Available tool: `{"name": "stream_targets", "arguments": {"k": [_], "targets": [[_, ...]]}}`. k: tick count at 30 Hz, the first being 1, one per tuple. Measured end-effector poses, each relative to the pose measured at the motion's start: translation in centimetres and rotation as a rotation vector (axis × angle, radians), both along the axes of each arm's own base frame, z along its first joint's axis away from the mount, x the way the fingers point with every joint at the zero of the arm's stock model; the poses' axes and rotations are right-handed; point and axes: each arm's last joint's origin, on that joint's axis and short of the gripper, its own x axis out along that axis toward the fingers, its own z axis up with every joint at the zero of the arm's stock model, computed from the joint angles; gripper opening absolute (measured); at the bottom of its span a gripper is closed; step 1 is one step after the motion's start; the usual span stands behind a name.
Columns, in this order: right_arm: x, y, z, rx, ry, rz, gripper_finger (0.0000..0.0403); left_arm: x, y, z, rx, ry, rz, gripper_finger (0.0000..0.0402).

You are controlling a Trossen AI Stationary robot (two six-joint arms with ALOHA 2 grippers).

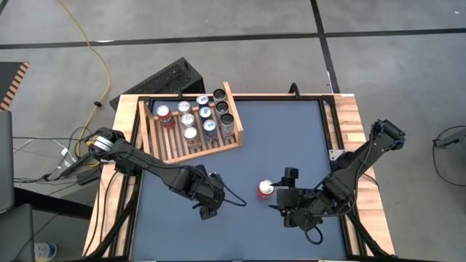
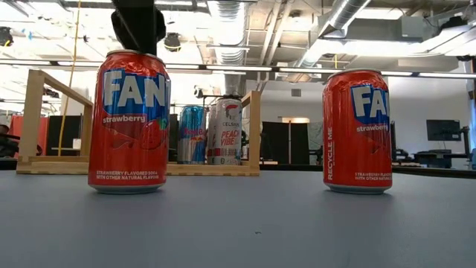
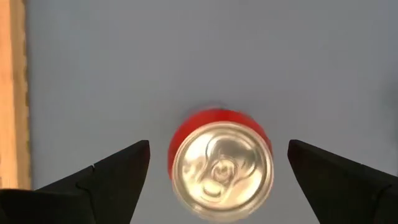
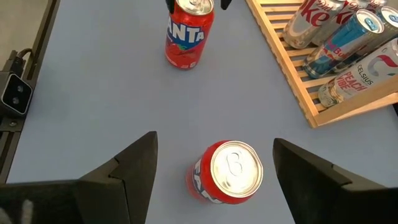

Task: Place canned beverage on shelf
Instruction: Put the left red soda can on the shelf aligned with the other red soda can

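Two red Fanta strawberry cans stand upright on the blue-grey table top. My left gripper [image 3: 217,186] hovers open above one can [image 3: 221,168], pointing steeply down, with a finger on either side of its silver top and clear gaps between. In the low view this can [image 2: 130,123] stands under the dark gripper [image 2: 137,22]. My right gripper [image 4: 214,180] is part open above and short of the other can [image 4: 227,171], slanting down, its fingers apart from the can's sides; that can [image 1: 266,189] also shows from above. The light-wood shelf [image 1: 218,149] lies at the far left.
Several cans [image 1: 196,116] stand upright on the shelf's slats, filling its far part; the near slats are bare. A black ridged box [image 1: 171,76] sits beyond the table's far left corner. Wooden boards [image 1: 353,124] border the table top. Bare table lies between the shelf and both red cans.
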Motion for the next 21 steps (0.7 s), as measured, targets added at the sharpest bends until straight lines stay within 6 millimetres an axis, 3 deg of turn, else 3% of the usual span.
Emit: {"name": "stream_targets", "arguments": {"k": [11,21], "targets": [[0.0,0.0,0.0,-0.003,0.004,0.001,0.0291,0.1,0.3,-0.1,-0.067,0.021,0.086,0.0369],[0.0,0.0,0.0,-0.006,0.008,0.003,0.0291,1.0,0.0,-2.9,-0.067,0.137,0.079,0.0368]]}}
